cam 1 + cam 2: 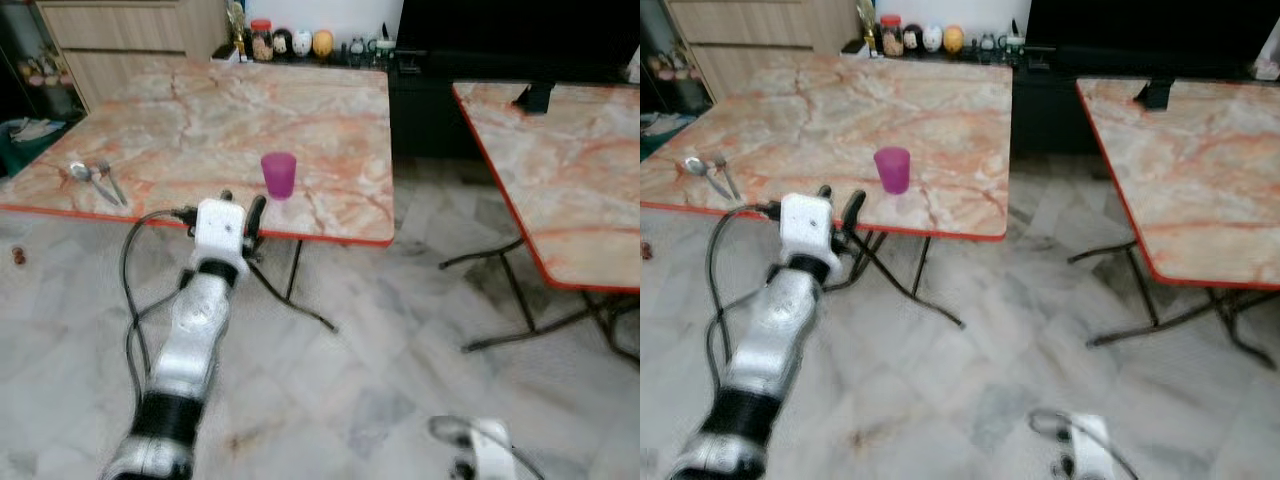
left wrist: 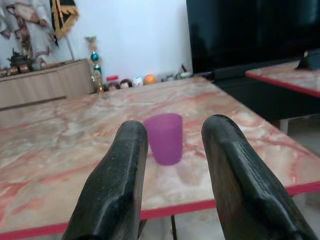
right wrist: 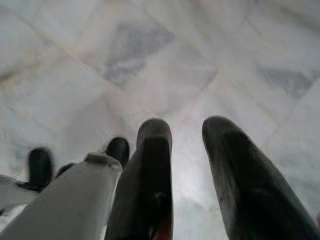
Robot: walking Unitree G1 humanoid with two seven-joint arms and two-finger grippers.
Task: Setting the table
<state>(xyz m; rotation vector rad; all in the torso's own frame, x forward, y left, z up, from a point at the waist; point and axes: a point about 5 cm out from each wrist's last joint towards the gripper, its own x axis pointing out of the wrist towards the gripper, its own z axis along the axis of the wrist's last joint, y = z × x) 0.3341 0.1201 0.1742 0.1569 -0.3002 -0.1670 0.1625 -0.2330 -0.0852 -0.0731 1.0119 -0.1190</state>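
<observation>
— Left gripper: where is it?
— At the table's near edge, fingers apart and empty, aimed at the purple cup, which stands upright just inside that edge, short of touching

— And the cutlery?
— A spoon and a fork lie side by side near the table's near left corner, well apart from the cup

— Right gripper?
— Hanging low over the marble floor, fingers parted, holding nothing
</observation>
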